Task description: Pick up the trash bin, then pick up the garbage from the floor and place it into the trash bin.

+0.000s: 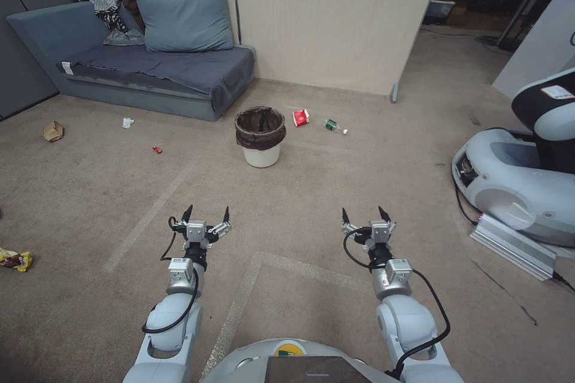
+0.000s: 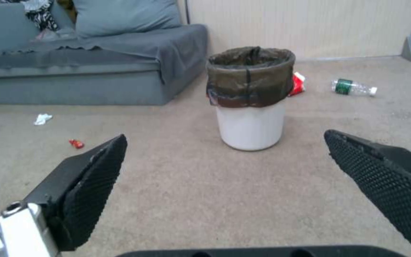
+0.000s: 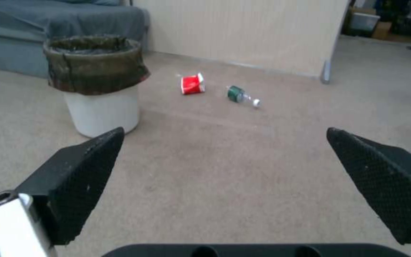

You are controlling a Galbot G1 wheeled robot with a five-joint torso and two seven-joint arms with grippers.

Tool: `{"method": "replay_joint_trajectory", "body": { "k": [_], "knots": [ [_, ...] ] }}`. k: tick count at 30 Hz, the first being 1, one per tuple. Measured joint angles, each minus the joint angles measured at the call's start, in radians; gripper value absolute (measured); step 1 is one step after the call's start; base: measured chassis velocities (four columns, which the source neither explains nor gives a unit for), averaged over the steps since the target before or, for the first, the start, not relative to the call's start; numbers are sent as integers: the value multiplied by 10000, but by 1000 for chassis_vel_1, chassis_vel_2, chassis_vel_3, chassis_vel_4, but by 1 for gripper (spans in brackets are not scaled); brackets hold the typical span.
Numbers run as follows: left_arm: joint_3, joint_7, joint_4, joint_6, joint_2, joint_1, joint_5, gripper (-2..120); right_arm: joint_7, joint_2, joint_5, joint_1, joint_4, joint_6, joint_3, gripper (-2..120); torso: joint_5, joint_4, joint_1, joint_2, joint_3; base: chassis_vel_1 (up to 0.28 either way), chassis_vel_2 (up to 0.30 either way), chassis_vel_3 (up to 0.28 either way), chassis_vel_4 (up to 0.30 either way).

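The trash bin point(image 1: 260, 136) point(image 2: 250, 98) point(image 3: 98, 84), a white pail with a dark liner, stands upright on the carpet ahead of me. Garbage lies around it: a red-and-white carton point(image 1: 300, 117) point(image 3: 192, 84) and a green bottle point(image 1: 335, 126) point(image 2: 353, 87) point(image 3: 240, 95) to its right, white tissue point(image 1: 127, 122) point(image 2: 42, 118), a small red wrapper point(image 1: 157, 149) point(image 2: 76, 143) and a brown cardboard piece point(image 1: 53, 131) to its left, a yellow wrapper point(image 1: 15, 259) at the far left. My left gripper point(image 1: 207, 213) point(image 2: 224, 160) and right gripper point(image 1: 364, 214) point(image 3: 224, 157) hover open and empty, well short of the bin.
A grey sofa point(image 1: 150, 66) with a pillow stands behind the bin at the left. A beige partition wall point(image 1: 335, 18) rises behind. Another robot's white base point(image 1: 521, 179) and a metal ramp point(image 1: 515, 245) sit at the right. Open carpet lies between me and the bin.
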Motion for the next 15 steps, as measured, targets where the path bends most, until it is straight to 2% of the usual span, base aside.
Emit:
{"method": "replay_joint_trajectory", "body": {
  "k": [2,4,5,7,8,10,15],
  "knots": [
    [10,-37,-86,79,16,14,12,100,0,34,-63,-43,90,17,22,100,1,2,0,-1,1,0,0,0,0],
    [89,-357,-875,703,159,124,139,100,11,363,-601,-420,899,252,199,100,1,-2,0,0,0,0,0,0,0],
    [89,-357,-875,703,159,124,139,100,11,363,-601,-420,899,252,199,100,1,-2,0,0,0,0,0,0,0],
    [191,-767,-1839,1503,337,283,306,100,35,791,-1312,-930,1931,553,447,100,-1,-1,0,0,0,0,0,0,0],
    [191,-767,-1839,1503,337,283,306,100,35,791,-1312,-930,1931,553,447,100,-1,-1,0,0,0,0,0,0,0],
    [329,-1175,-2843,2318,518,450,411,100,56,1046,-1731,-1222,2554,756,593,100,-1,-1,0,0,-1,0,0,0,0],
    [447,-1278,-3082,2602,557,549,375,100,58,1077,-1783,-1260,2614,774,606,100,1,1,0,0,0,0,0,0,0]
  ]
}}
